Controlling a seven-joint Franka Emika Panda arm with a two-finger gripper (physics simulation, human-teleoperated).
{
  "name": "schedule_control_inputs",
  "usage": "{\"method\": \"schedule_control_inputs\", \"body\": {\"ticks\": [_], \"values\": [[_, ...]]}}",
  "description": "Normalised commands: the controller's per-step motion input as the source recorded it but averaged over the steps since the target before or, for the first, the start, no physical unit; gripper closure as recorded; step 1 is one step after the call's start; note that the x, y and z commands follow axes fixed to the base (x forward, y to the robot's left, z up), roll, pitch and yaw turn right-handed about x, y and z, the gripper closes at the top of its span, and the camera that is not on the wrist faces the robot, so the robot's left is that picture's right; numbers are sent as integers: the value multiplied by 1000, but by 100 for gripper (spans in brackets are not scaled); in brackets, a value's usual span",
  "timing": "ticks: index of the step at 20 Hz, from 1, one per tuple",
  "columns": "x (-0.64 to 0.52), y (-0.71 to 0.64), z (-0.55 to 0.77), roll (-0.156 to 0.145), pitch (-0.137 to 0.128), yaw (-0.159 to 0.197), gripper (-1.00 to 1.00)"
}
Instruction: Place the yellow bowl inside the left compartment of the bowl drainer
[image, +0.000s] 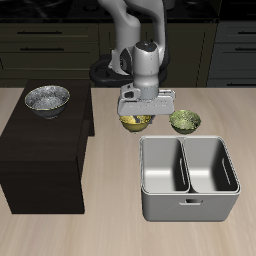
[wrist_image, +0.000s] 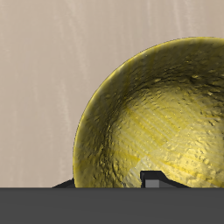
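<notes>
The yellow bowl (image: 135, 122) rests on the table just behind the bowl drainer (image: 189, 205), a grey two-well metal tub. Its left compartment (image: 163, 165) holds nothing. My gripper (image: 141, 112) hangs low over the bowl and is open. In the wrist view the bowl's mottled golden interior (wrist_image: 162, 114) fills most of the frame. One fingertip (wrist_image: 153, 180) sits inside the bowl and the other dark tip shows just outside the rim, so the gripper (wrist_image: 109, 182) straddles the bowl's wall without pinching it.
An olive-green bowl (image: 184, 121) sits beside the yellow one, also behind the drainer. A silver metal bowl (image: 47, 99) stands on a dark wooden cabinet (image: 40, 160) that rises above the table beside the drainer.
</notes>
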Motion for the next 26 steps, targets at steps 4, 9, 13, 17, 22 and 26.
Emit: {"method": "schedule_control_inputs", "body": {"ticks": [4, 9, 13, 17, 22, 26], "values": [[-17, 53, 173, 24, -33, 20, 100], [20, 95, 291, 29, -45, 14, 100], [54, 152, 493, 37, -85, 20, 100], [83, 81, 408, 16, -62, 15, 100], [183, 93, 546, 29, -52, -18, 100], [158, 201, 656, 40, -77, -7, 100]]}}
